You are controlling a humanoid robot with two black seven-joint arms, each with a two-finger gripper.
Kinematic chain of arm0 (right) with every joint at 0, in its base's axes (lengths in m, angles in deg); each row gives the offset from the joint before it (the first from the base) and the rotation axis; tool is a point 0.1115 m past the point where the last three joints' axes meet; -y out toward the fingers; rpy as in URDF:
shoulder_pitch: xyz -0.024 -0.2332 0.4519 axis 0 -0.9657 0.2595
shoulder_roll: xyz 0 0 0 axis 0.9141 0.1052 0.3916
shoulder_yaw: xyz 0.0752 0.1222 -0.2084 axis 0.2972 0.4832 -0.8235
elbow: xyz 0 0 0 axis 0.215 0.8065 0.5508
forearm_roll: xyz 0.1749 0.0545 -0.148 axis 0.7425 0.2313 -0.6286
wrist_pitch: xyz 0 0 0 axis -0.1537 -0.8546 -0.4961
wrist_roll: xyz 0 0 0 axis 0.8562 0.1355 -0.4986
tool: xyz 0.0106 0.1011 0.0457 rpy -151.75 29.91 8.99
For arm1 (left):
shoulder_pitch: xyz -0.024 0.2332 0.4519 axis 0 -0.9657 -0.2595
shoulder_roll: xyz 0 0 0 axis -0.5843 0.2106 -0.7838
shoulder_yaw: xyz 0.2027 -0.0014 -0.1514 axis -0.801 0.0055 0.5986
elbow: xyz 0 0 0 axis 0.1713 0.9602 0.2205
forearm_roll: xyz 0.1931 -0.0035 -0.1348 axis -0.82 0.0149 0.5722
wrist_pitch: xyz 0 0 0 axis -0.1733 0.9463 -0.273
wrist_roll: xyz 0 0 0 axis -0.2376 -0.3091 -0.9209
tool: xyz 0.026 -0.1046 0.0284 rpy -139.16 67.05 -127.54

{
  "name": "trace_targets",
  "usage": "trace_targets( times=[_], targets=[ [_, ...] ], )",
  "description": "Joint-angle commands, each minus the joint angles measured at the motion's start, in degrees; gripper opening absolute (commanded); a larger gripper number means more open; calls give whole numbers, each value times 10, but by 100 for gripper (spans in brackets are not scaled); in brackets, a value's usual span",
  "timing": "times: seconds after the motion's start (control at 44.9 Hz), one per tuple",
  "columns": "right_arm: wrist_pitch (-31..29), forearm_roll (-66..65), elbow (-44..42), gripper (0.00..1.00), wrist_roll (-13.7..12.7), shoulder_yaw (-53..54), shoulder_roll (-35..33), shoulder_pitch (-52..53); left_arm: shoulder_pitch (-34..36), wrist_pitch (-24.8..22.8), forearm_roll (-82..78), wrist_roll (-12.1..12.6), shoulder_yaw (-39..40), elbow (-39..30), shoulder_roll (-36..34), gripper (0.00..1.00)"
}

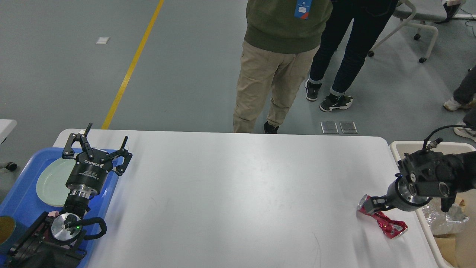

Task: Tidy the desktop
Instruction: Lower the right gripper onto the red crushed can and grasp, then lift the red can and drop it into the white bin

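Head view. The bench (230,193) is a wide white top with rounded corners, filling the lower part of the frame.

Left hand (97,146): hovers over the bench's left end, above the far right corner of a blue tray (22,197). Its two fingers are spread wide, nothing between them. A pale green plate (52,182) lies in the tray just left of and below this hand. A brown round object (5,229) shows at the tray's near left corner, cut off by the frame edge; cannot tell what it is.

Right hand (372,204): down low at the bench's right end, right at a crushed red can (383,219). The can lies on its side on the bench, twisted in the middle, its silver top end toward the hand. The fingertips sit at that top end, but they are small and dark against the can; cannot tell whether they are spread or pressed on it, nor whether they touch.

A beige bin (399,147) stands just behind and to the right of the right hand, against the bench's right edge. Crumpled silver foil (442,221) and brown paper (448,247) lie inside it.

Beyond the bench's far edge, two people stand on the grey floor: one in khaki trousers (267,85), one in dark jeans (349,48). A yellow line (132,65) runs along the floor beyond the left hand.
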Motion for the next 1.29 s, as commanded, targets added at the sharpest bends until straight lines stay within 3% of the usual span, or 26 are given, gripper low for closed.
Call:
trace_targets(
  times=[0.0,0.089,0.201,0.334,0.669,0.758,0.825,0.847,0.914,0.981,1.27],
  targets=[
    [25,-109,-10,90,90,-2,-2,-34,0,0,0,0,0,0,0,96],
    [83,-181,-16,90,99,-5,-3,-74,0,0,0,0,0,0,0,96],
    [101,-199,-56,90,97,-4,1,-106,0,0,0,0,0,0,0,96],
    [102,-194,-153,91,91,0,28,-152,1,0,0,0,0,0,0,96],
    [102,-190,-148,92,92,5,38,-167,1,0,0,0,0,0,0,96],
    [102,-189,-146,80,91,6,43,-168,0,0,0,0,0,0,0,96],
    [100,-188,-143,52,91,8,43,-167,0,0,-1,0,0,0,0,96],
    [99,-187,-137,31,91,11,42,-165,0,0,0,0,0,0,0,96],
    [99,-176,-135,23,91,11,42,-163,0,0,0,0,0,0,0,96],
    [98,-164,-133,0,91,11,39,-163,1,0,0,0,0,0,0,96],
    [95,-124,-104,0,91,11,35,-155,0,0,0,0,0,0,0,96]
  ],
)
